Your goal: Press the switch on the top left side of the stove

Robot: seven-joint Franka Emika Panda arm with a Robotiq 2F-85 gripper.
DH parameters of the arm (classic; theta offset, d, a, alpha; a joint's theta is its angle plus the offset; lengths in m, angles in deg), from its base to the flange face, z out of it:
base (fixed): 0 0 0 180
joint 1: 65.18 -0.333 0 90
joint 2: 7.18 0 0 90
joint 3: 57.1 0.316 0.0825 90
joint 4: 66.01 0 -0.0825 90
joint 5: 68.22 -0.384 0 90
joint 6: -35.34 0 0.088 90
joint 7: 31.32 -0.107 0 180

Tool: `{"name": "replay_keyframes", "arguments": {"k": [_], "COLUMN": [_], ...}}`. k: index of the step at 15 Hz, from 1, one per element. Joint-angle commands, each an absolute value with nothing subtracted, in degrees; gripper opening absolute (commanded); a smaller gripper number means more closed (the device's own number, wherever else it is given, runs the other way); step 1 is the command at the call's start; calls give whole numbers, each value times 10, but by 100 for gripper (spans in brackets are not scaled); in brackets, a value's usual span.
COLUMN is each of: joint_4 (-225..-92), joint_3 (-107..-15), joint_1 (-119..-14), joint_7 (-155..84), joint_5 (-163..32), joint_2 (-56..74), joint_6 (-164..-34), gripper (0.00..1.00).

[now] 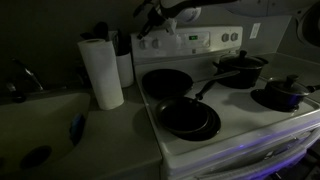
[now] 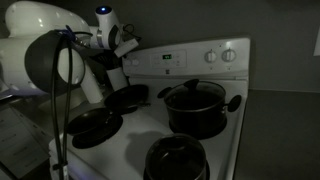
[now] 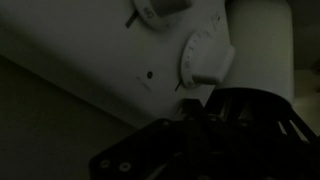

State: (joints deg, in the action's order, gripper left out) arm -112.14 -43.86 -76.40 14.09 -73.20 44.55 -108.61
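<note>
The white stove (image 1: 172, 150) has a raised back control panel (image 1: 205, 45) with a small green-lit display (image 1: 193, 38) and round knobs (image 1: 230, 37). It also shows in an exterior view (image 2: 190, 60). My gripper (image 1: 147, 29) is at the panel's top left end, also seen in an exterior view (image 2: 129, 45). In the wrist view the dark fingers (image 3: 193, 106) look shut and empty. Their tip is against the white panel, just below a round white knob (image 3: 205, 58) and right of a small dark dot (image 3: 150, 74). The scene is very dim.
Two dark frying pans (image 1: 165, 80) (image 1: 187, 118) and two lidded pots (image 1: 240, 68) (image 1: 283, 93) sit on the burners. A paper towel roll (image 1: 101, 72) stands on the counter left of the stove, beside a sink (image 1: 40, 120). The arm (image 2: 50, 55) reaches over the pans.
</note>
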Motion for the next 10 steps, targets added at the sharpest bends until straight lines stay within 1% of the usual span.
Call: {"name": "replay_keyframes", "arguments": {"k": [1,10], "joint_4": [-1083,-1103], "joint_3": [-445,-440], "joint_1": [-773,-754], "joint_7": [128,93], "joint_5": [-728,-749], "joint_2": [479,480], "joint_6": [-1104,-1111], "gripper": [0,0]}}
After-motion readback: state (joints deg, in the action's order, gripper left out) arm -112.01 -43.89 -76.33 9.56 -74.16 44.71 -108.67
